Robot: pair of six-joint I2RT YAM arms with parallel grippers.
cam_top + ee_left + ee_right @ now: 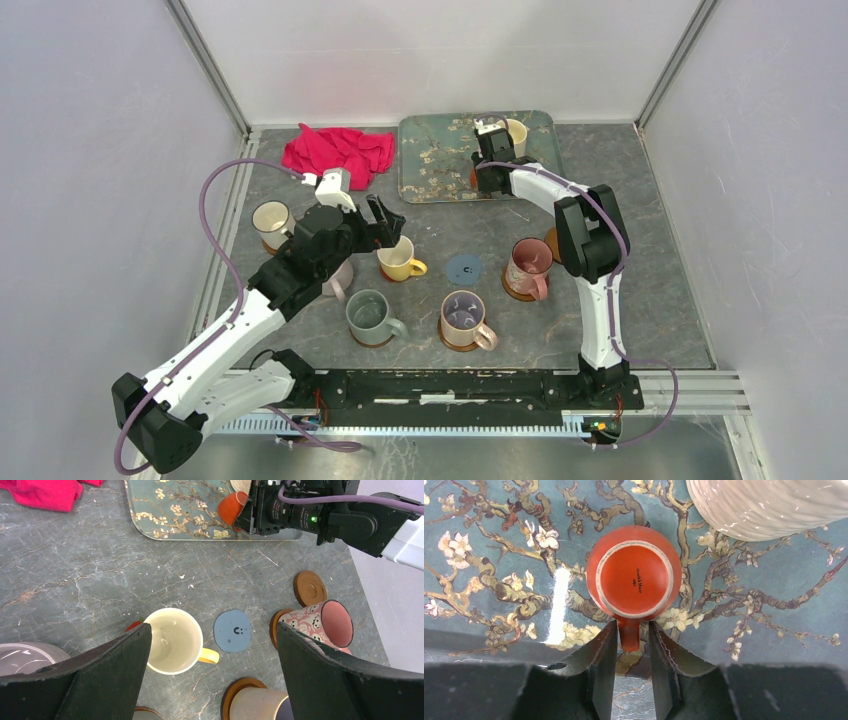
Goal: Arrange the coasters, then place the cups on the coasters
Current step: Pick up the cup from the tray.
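Jaws of the right gripper (pixel 631 627) are part open around the handle of the small orange cup (pixel 634 572). The cup is tilted and shows its base to the wrist camera. It is over the near edge of the tray (pixel 430 150), at about 6 o'clock of the tray; whether it touches the tray I cannot tell. The tray lies at 12 o'clock on the bench (pixel 650 250), and a cream mug (pixel 516 133) stands in it, at 1 o'clock from the orange cup.

The left gripper (pixel 212 629) has its jaws fully apart and holds nothing. It hangs above the yellow mug (pixel 172 640). At 3 o'clock from this mug the blue coaster (pixel 232 630) lies uncovered. Further at 3 o'clock the pink mug (pixel 325 625) stands on an amber coaster (pixel 275 625). Between 1 and 2 o'clock from the pink mug lies a bare amber coaster (pixel 310 587).
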